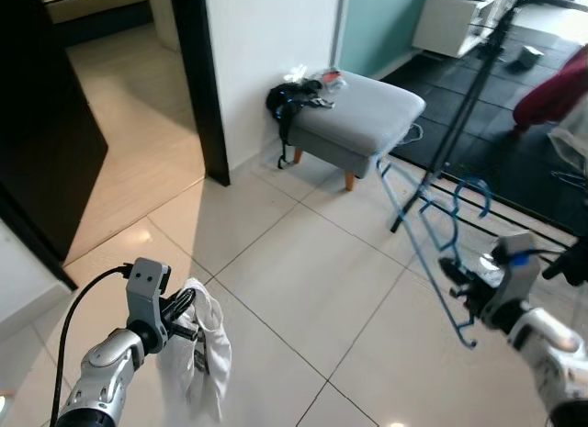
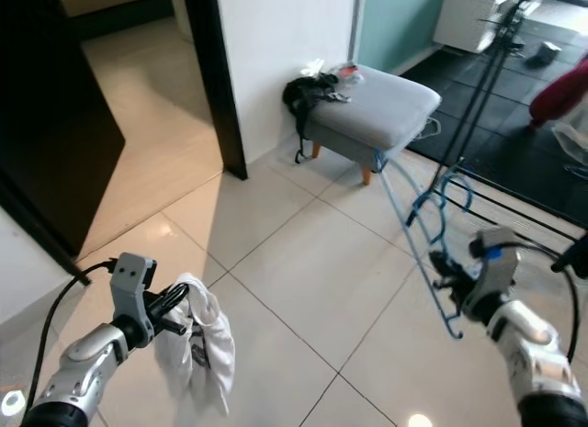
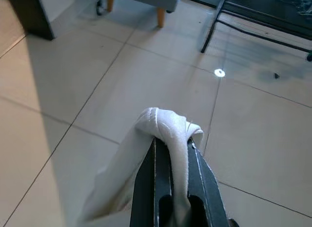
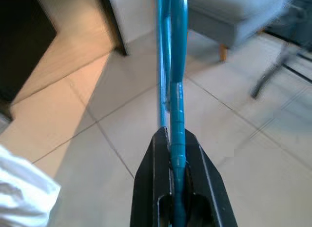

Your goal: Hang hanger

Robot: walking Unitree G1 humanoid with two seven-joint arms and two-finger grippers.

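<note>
Left gripper (image 1: 188, 319) jaws clamp a white cloth (image 1: 204, 358), right gripper (image 1: 457, 278) jaws clamp the blue hanger (image 1: 424, 232); its long overhang risks snagging the rack (image 1: 478, 78).

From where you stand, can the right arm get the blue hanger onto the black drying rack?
Probably not yet. The right gripper is shut on the blue hanger, but the black drying rack stands farther ahead across open tile floor; nothing blocks the way, so stepping closer should do.

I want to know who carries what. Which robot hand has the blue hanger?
The right gripper has it, pinching the blue hanger between its shut fingers. The left gripper holds a white cloth instead.
</note>
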